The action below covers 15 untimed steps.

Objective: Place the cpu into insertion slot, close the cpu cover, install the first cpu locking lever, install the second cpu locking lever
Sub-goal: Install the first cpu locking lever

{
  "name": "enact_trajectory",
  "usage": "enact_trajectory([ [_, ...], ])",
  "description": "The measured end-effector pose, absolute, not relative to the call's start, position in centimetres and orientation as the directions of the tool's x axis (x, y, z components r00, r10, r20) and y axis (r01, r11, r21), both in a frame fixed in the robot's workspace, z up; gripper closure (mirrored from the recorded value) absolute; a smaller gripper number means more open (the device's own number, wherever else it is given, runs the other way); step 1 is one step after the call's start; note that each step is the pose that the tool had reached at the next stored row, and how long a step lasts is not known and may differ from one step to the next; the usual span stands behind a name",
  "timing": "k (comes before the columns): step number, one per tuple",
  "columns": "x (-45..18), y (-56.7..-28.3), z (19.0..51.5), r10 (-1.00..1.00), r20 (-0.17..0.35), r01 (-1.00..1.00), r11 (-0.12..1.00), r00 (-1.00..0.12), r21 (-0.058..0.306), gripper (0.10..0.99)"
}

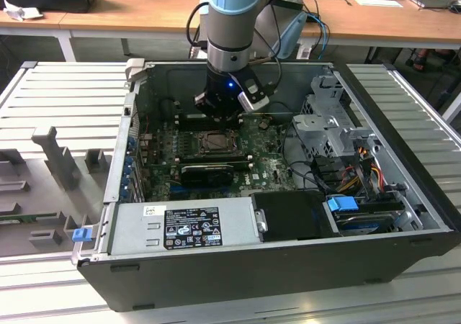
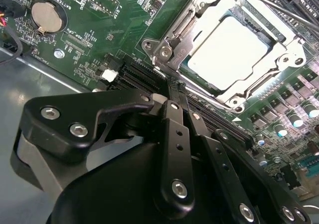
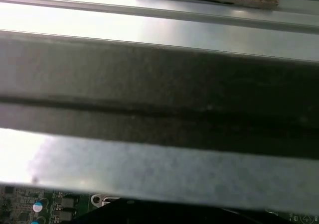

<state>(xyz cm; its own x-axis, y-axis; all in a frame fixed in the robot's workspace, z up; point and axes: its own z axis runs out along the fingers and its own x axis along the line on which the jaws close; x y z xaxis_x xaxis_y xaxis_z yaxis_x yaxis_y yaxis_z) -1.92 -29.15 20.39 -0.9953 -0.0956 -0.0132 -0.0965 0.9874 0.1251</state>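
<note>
The cpu (image 2: 227,52) is lying flat inside the insertion slot (image 2: 172,49), with its pale metal top facing up. It is square, so it has no long axis; in the second wrist view its edges are running parallel to the edges of the socket. The cpu cover (image 2: 279,59) is lying down over it, and the pale top is showing through the large window of the cover. Whether the locking levers are hooked, I cannot tell.

The gripper (image 2: 175,92) is hanging just beside the socket, over the green circuit board (image 2: 94,30). Its black fingers (image 2: 174,134) are pressing together with no gap visible between them, and nothing is sitting between them. In the exterior view the gripper (image 1: 216,111) is standing above the socket (image 1: 214,142), inside the open computer case (image 1: 238,266).

A round coin battery (image 2: 46,16) is sitting on the board, well apart from the socket. A long black card (image 1: 207,173) is lying near the socket in the exterior view, and a grey power supply (image 1: 184,225) is resting along the near wall of the case. The case is lying on a ribbed grey table (image 1: 65,93). In the first wrist view a dark band of the case wall (image 3: 159,104) is crossing the middle.
</note>
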Motion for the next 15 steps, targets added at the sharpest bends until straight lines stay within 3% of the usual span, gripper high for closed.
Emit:
enact_trajectory([
  [9, -1.93, -29.49, 20.24, -0.096, -0.013, -0.096, 0.988, -0.995, 0.121, 0.98],
  [15, -1.92, -29.57, 20.04, -0.095, -0.015, -0.096, 0.985, -0.995, 0.144, 0.98],
])
